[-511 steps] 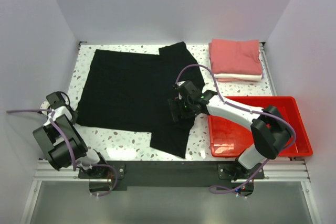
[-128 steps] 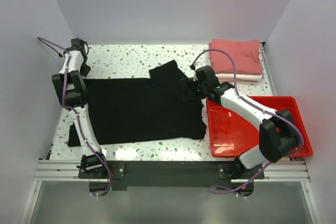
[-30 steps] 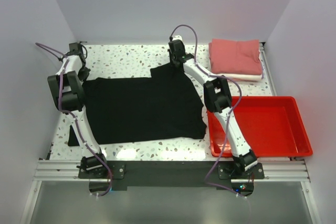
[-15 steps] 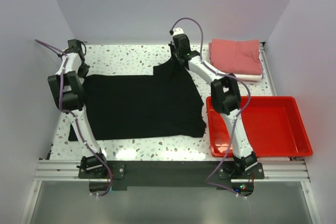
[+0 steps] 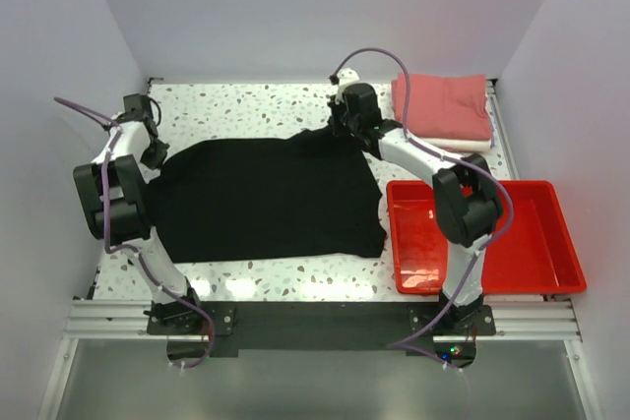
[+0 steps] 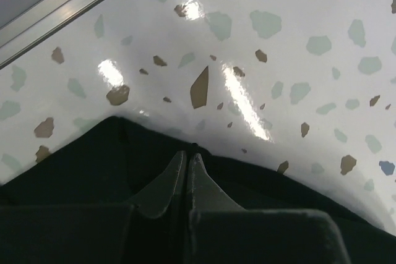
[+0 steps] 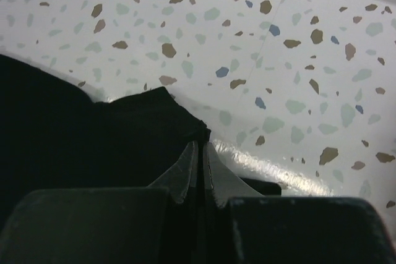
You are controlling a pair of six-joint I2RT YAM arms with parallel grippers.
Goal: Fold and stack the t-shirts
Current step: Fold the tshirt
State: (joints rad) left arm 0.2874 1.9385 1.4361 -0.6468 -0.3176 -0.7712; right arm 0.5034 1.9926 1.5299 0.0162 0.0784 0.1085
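A: Start big. What carries everything?

B: The speckled surface (image 5: 246,100). A large part of it is covered by the black t-shirt (image 5: 266,199), spread out with its long axis running left to right, from one end effector to the other.

A: And off to the side?

B: The red tray (image 5: 532,243) sits to the right of the right end effector and nearer the bases. Just right of that same end effector is the folded salmon-pink t-shirt (image 5: 443,105), lying on the white t-shirt (image 5: 453,145).

A: The end effectors themselves?

B: The left end effector (image 6: 189,156) is clamped on the shirt's far left corner, and the right end effector (image 7: 199,146) on its far right corner. In both wrist views the fingertips (image 7: 179,177) meet with only black cloth pinched between them.

A: So which way does the cloth lie from them?

B: Toward the bases. Both grips are on the far edge, and the body of the shirt lies back from there to the near hem. Neither arm is nearer, since each has its own corner.

A: What does that call for?

B: My guess is a fold along the long axis, carrying the far edge toward the near hem. Both sides need to travel level or the edge will skew. The folded pair lies on the right arm's side, so that arm looks closer for stacking.
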